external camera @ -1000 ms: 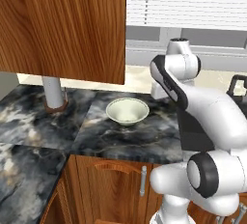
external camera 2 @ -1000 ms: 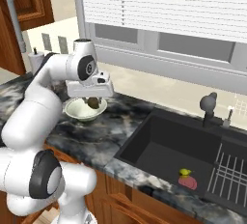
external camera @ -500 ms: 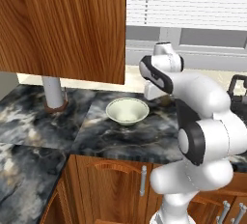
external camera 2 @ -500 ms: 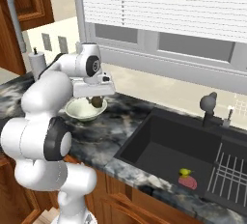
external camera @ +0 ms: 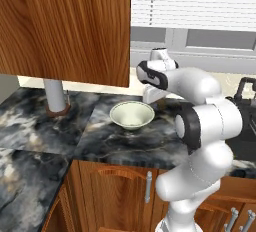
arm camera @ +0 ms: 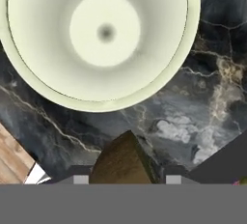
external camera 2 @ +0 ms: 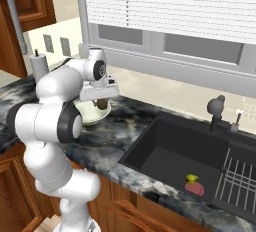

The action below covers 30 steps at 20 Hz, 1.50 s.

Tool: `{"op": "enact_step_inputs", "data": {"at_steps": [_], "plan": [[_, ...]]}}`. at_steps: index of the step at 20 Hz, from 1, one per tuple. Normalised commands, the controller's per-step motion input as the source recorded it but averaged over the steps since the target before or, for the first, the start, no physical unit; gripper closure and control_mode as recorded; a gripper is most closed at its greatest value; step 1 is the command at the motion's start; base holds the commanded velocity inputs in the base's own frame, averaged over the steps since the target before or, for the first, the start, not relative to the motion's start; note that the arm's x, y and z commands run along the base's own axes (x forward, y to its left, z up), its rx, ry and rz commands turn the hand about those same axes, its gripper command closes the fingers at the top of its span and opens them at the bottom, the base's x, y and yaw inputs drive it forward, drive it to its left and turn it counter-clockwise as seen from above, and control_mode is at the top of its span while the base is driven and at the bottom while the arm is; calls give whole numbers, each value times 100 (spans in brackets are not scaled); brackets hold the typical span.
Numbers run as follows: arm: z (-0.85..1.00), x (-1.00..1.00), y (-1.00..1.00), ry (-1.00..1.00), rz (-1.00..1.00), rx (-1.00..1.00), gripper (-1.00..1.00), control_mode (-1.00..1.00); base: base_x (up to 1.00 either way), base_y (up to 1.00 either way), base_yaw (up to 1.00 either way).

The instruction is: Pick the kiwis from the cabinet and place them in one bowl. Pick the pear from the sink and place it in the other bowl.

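At the far left, the reddish-brown grained wood wall cabinet [external camera: 65, 26] hangs over the dark marbled stone counter [external camera: 35, 126], with a grey post [external camera: 54, 95] standing below it. Right of the post, a round shallow off-white bowl with a faint green tint [external camera: 132, 114] sits on the counter, its inside bare in the hand view [arm camera: 101, 35].

The white arm rises from the near right, bends at a dark elbow joint and folds back leftward, so the hand hangs just above the counter beside the bowl's right rim, pointing down. The two-finger gripper [external camera 2: 102, 104] is clamped on a small oval olive-brown kiwi [arm camera: 123, 159], which fills the gap between the fingers in the hand view and shows as a dark lump under the hand in the right base view [external camera 2: 102, 104]. The kiwi is above the counter, just outside the bowl.

Further right lies the wide black rectangular sink [external camera 2: 200, 161], where a small yellow-green pear [external camera 2: 192, 178] rests against a flat reddish-pink thing [external camera 2: 195, 188], left of a grey wire rack [external camera 2: 240, 181].
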Motion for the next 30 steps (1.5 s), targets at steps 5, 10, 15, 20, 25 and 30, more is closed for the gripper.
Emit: {"op": "enact_step_inputs", "data": {"at_steps": [5,10,15,20,25,30], "plan": [[-1,39,19,7,14,8,100,-100,0,0,0],[-18,40,31,6,11,4,100,-100,0,0,0],[-50,31,31,1,9,2,100,-100,0,0,0],[-47,27,18,0,7,3,100,-100,0,0,0],[-46,24,10,0,6,3,100,-100,0,0,0],[-38,16,13,0,5,2,100,-100,0,0,0]]}}
